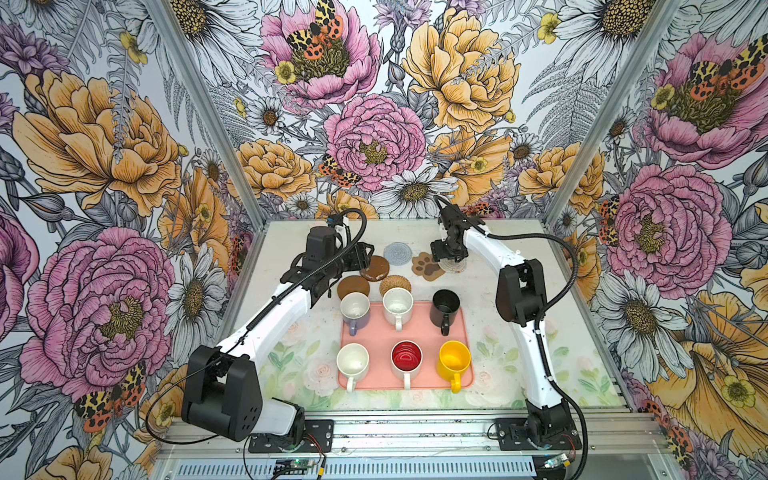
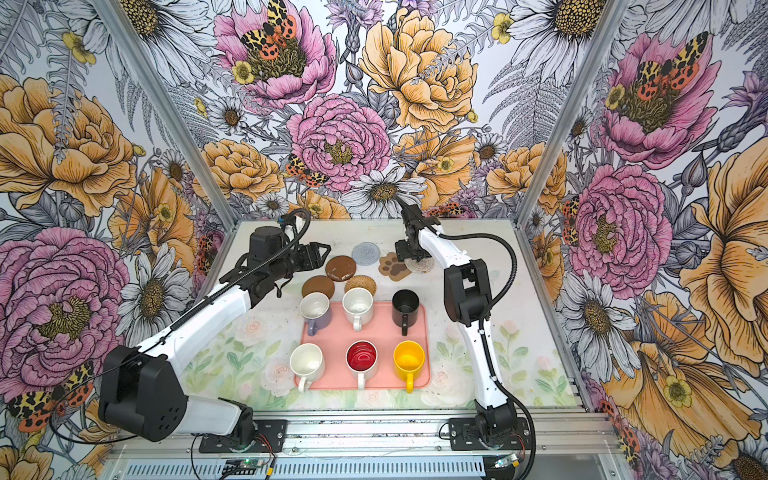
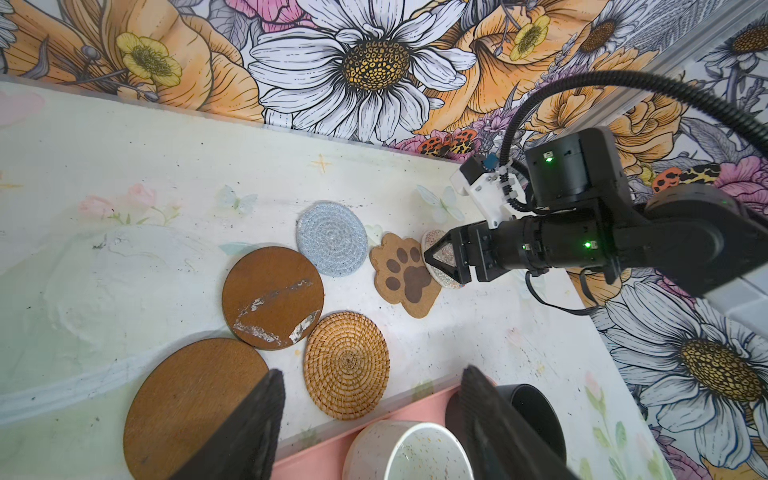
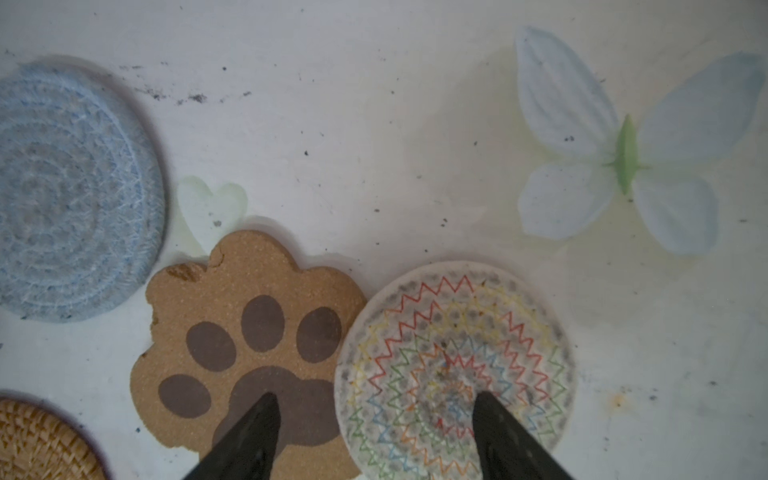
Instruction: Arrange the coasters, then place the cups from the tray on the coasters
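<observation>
Left hand (image 2: 324,254) apart, empty, raised just left of brown discs (image 1: 374,268). Right hand (image 4: 374,397) apart, empty, low over paw coaster (image 4: 249,332) and pale woven coaster (image 4: 453,365), one finger above each; contact not discernible. All six coasters (image 1: 395,285) flat on worktop (image 1: 582,353), clustered just beyond far edge of tray (image 1: 417,330). Six cups (image 1: 406,359) upright on tray, two rows of three.
</observation>
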Robot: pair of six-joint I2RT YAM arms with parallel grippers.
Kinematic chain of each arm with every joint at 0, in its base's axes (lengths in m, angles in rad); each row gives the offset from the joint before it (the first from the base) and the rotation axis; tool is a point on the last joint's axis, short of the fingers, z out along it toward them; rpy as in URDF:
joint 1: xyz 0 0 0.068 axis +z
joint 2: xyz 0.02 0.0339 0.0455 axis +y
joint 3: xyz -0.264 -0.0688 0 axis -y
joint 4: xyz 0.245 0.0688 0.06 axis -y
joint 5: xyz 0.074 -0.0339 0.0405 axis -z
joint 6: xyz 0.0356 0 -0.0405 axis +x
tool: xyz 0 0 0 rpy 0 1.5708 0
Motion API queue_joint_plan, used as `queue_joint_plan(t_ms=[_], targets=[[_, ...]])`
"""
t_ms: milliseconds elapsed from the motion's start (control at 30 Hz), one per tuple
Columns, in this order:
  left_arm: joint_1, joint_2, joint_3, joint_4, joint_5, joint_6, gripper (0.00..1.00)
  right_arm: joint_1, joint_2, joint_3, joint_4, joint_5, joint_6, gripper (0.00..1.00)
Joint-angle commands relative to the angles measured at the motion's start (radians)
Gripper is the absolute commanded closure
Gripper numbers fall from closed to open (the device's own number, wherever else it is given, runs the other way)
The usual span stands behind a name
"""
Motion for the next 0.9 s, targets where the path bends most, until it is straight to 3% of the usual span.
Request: queue_joint_plan(t_ms=[0, 867], targets=[[-0.008, -0.026, 0.038, -0.051, 0.047, 0.000, 0.32, -0.001, 0.031, 0.062, 0.006, -0.017, 0.035, 0.24], [0.023, -0.041, 0.086, -0.139, 0.082, 0.032, 0.32, -0.009, 0.085, 0.050, -0.092, 0.099, 0.078, 0.24]])
